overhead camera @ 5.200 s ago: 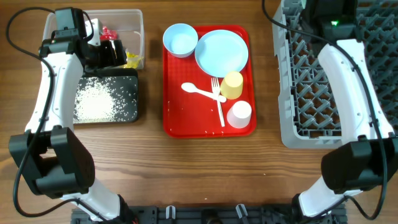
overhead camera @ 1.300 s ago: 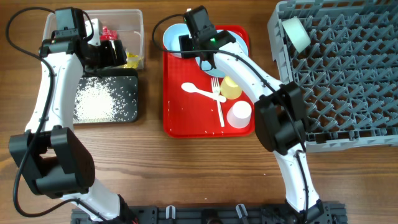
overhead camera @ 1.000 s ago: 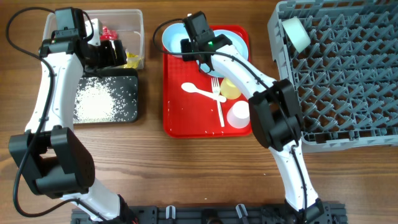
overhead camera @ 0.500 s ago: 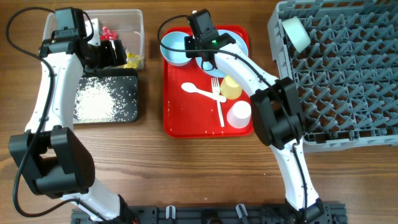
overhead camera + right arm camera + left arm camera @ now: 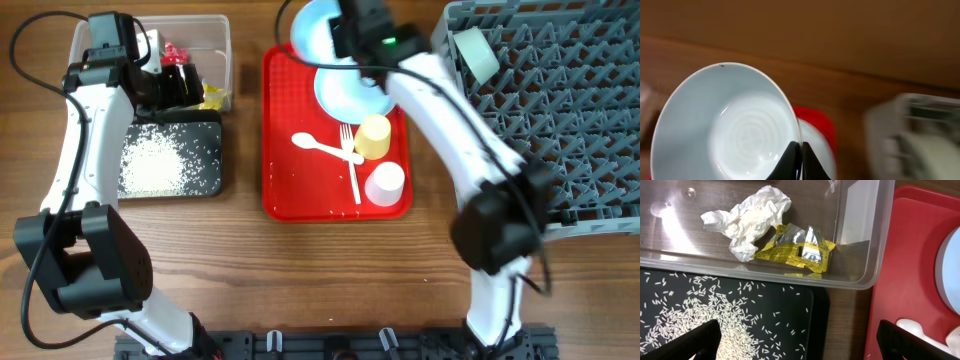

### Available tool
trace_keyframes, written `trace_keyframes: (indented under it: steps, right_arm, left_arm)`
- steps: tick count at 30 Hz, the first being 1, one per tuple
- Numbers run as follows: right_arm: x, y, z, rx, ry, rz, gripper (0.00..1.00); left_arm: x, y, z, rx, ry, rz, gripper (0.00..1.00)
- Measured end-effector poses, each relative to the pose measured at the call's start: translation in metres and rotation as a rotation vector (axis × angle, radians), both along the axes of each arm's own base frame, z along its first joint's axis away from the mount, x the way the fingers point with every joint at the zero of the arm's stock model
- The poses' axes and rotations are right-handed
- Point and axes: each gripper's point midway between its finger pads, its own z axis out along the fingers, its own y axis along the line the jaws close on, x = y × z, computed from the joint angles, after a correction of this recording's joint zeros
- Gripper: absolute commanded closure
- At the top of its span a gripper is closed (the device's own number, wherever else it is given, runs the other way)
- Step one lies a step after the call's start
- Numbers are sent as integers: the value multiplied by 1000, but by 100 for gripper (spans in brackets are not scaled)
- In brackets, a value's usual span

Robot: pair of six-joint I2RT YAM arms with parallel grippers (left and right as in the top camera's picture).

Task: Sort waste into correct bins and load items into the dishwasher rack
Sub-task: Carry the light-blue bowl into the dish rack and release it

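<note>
Above the red tray's [image 5: 285, 185] twelve-o'clock end, the right gripper [image 5: 797, 152] is clamped on the light blue bowl's [image 5: 730, 127] rim, with the dishwasher rack [image 5: 580, 100] lying at its three o'clock.

Overhead looks straight down on the whole table [image 5: 240, 260]. The left wrist view hangs close over the clear tub [image 5: 860, 225] (also seen overhead, at the table's far left corner); the right wrist view stares closely into a bowl [image 5: 740, 125].

bowl [image 5: 730, 130]: light blue, hanging tilted, rim pinched in right tool [image 5: 797, 159] | second bowl [image 5: 475, 55]: leaning in rack [image 5: 560, 120] corner | plate [image 5: 342, 90], yellow cup [image 5: 373, 137], pink cup [image 5: 385, 184], spoon [image 5: 312, 145], fork [image 5: 352, 165]: resting on red tray [image 5: 285, 190] | wrappers [image 5: 790, 250]: lying in tub [image 5: 860, 235] | rice [image 5: 155, 160]: lying in black tray [image 5: 212, 185]
</note>
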Motion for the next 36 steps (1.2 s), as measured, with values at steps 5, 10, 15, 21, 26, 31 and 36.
trace_keyframes:
  steps: [5,10,15,21,26,31,36]
  right_arm:
    - [-48,-97,55,-246,7,-241,96]
    - [-98,-181,44,-451,205,-446,95]
    - [-134,-245,38,-478,305,-677,96]
    - [-129,-276,57,-515,200,-813,96]
    - [-105,-280,71,-549,114,-789,96]
    - [-100,-282,52,-691,199,-696,96]
    - [-112,-290,-18,-868,364,-643,96]
  left_arm:
    - [0,0,0,0,-1,0,0]
    - [0,0,0,1,0,0,0]
    - [0,0,0,0,0,0,0]
    - [0,0,0,0,0,0,0]
    - [0,0,0,0,0,0,0]
    - [0,0,0,0,0,0,0]
    - [0,0,0,0,0,0,0]
